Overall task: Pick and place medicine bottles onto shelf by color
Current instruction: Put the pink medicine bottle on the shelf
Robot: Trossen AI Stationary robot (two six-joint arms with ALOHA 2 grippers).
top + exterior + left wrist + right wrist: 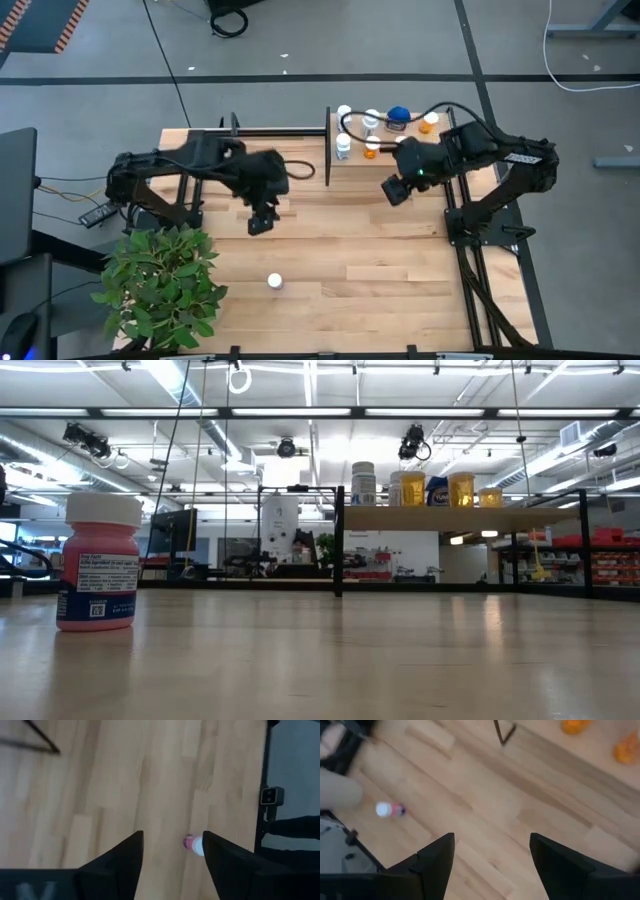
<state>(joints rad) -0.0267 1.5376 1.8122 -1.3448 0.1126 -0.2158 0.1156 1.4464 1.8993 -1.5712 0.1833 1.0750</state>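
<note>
Left gripper [172, 862] fingers spread, empty; white-capped pink pill bottle [194, 844], blurred, lies beyond them. Right gripper [492, 865] likewise spread, empty.

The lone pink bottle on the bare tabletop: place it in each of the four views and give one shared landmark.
High view: pink bottle low centre, right of the plant.
Low view: far left, upright, close to the camera.
Left wrist view: between the left tool's fingers, lower centre.
Right wrist view: left side, mid-height.
Shared landmark: the plank tabletop it stands on.
</note>
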